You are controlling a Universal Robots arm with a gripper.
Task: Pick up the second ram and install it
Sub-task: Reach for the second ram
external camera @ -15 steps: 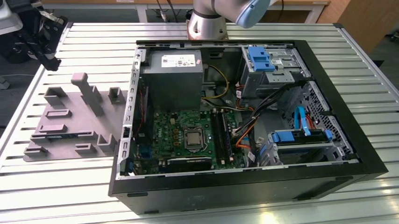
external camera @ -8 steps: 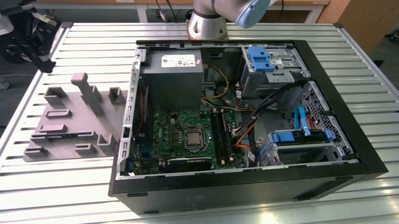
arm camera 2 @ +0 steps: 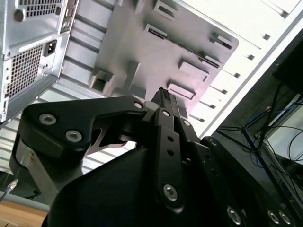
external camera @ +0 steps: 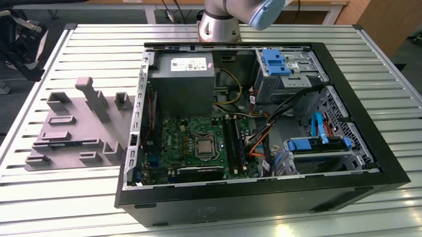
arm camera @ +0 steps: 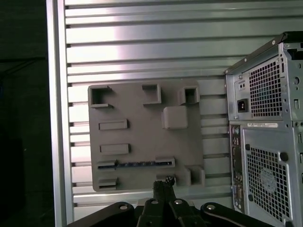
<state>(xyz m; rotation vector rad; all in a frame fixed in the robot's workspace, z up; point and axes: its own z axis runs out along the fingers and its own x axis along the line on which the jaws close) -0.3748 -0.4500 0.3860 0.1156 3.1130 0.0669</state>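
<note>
The second ram (arm camera: 137, 164) lies as a thin dark blue-green stick in a long slot of the grey holder block (arm camera: 142, 106) on the slatted table. My gripper (arm camera: 164, 182) hangs well above that block, close to the slot's end, with its two black fingers (arm camera 2: 164, 101) pressed together and nothing between them. In the exterior view the same holder block (external camera: 72, 123) sits at the exterior view's left of the open computer case (external camera: 257, 118). The motherboard's long memory slots (external camera: 234, 143) run beside the processor socket (external camera: 206, 146).
The case's rear panel with its vents and power socket (arm camera: 265, 142) stands close beside the holder block. Inside the case are a grey power supply (external camera: 181, 81), blue drive brackets (external camera: 274, 61) and loose orange and black cables (external camera: 260, 138). The table edge (arm camera: 57, 118) lies beyond the block.
</note>
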